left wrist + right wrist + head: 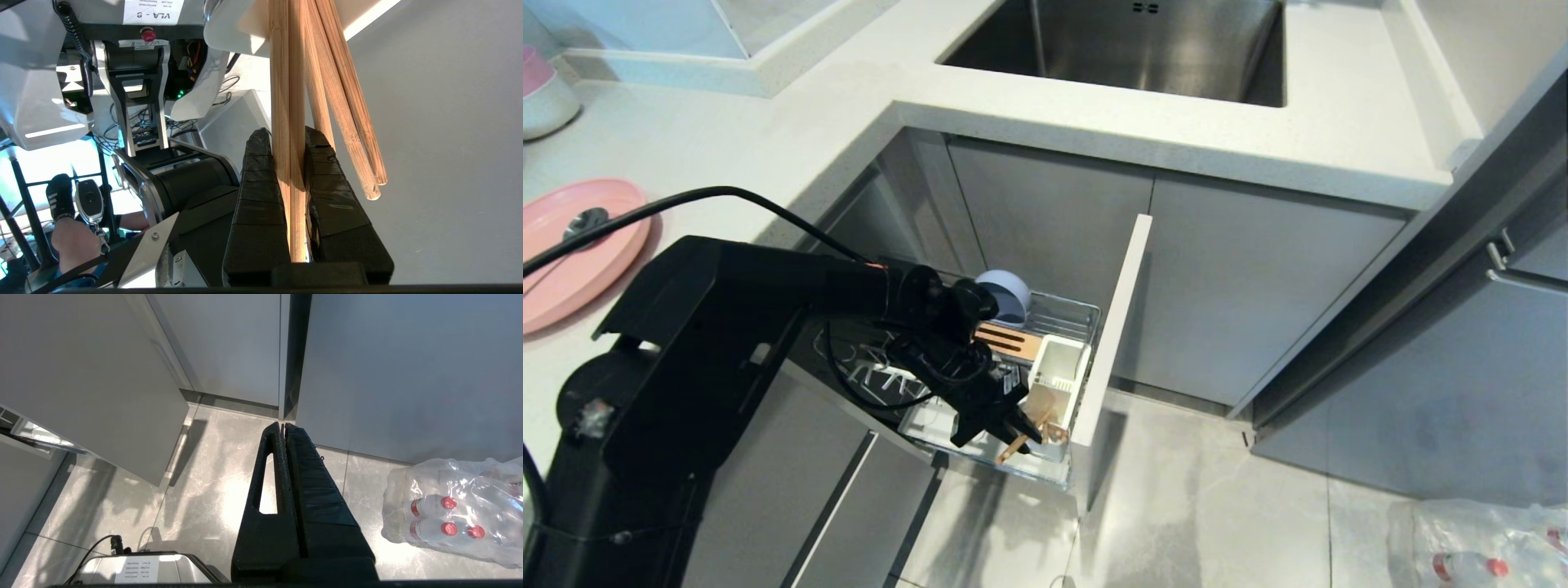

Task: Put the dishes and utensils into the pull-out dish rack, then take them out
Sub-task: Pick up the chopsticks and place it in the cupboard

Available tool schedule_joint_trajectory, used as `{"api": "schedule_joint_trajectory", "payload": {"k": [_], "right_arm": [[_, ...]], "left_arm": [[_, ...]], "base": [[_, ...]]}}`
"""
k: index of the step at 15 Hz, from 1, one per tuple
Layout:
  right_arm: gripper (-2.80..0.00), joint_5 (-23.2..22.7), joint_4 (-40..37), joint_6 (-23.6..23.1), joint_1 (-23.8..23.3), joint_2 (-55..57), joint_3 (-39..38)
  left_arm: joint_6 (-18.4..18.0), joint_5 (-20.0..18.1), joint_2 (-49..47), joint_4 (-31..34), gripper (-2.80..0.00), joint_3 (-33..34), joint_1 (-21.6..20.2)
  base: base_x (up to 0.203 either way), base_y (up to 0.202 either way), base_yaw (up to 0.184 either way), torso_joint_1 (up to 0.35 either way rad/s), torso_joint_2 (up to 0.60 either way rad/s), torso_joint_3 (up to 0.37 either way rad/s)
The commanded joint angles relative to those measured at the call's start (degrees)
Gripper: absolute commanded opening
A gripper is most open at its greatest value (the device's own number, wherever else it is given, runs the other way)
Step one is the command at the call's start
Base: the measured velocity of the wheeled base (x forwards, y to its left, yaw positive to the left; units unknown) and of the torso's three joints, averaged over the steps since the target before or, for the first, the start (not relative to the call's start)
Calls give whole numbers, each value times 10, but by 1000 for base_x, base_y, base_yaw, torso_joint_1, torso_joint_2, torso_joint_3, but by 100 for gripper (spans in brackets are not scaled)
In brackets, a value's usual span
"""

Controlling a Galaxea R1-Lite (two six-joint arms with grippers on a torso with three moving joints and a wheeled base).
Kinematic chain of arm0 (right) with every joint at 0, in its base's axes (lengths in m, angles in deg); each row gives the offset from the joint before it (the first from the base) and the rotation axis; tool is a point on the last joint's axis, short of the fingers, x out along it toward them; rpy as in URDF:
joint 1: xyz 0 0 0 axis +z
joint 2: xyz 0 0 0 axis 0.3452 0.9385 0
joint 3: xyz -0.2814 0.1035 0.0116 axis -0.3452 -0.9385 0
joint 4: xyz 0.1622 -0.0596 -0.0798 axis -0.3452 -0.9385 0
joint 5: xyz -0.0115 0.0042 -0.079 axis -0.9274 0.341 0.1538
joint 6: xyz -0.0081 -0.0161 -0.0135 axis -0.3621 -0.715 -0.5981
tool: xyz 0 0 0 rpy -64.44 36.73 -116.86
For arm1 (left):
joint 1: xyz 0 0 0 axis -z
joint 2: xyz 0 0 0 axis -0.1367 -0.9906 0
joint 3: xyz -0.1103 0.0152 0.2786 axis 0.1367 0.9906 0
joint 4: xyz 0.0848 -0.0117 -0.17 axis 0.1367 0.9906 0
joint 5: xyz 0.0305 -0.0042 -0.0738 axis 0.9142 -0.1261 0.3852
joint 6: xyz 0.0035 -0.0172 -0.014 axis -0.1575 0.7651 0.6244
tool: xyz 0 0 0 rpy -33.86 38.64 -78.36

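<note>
Chopsticks (1023,441) sit pinched in my left gripper (1021,435), low in the pulled-out dish rack (1086,314), right at the near end of the white utensil caddy (1058,377). From my head camera, my left arm reaches down across the rack, and the wooden tips poke out beside the gripper's black fingers, against the caddy's lower corner. Behind my wrist, the blue bowl (1006,296) rests on its side at the rack's far end, just beyond the slotted wooden strip (1005,341). Up on the counter (792,131) to my left lies the pink plate (580,249) with the spoon (584,222) resting on it, well apart from the rack. The sink (1127,45) is set in the counter farther back. Through my left wrist camera, my two fingers (257,192) are clenched on a pair of chopsticks (289,122), which run between them and on past the fingertips into the white caddy (233,28). A second pair (347,118) leans just beside the held pair, outside my grip, its ends hanging free next to my finger. Through my right wrist camera, my right gripper (284,426) is pressed closed on nothing, hanging over the tiled floor (204,490) near a pack of bottles (453,514).
</note>
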Motion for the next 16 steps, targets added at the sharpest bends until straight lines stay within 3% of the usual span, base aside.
{"api": "schedule_joint_trajectory", "payload": {"k": [1, 2, 9, 16], "right_arm": [[-280, 0, 0, 0, 0, 1, 0], [-280, 0, 0, 0, 0, 1, 0], [-280, 0, 0, 0, 0, 1, 0], [-280, 0, 0, 0, 1, 1, 0]], "left_arm": [[2, -2, -2, 3, -280, 0, -1], [2, -1, -2, 3, 0, 0, 0], [4, 18, 6, 5, 0, -8, 0], [13, 42, 82, 23, 0, -5, -1]], "base": [[0, 0, 0, 0, 0, 0], [0, 0, 0, 0, 0, 0], [0, 0, 0, 0, 0, 0], [0, 0, 0, 0, 0, 0]]}}
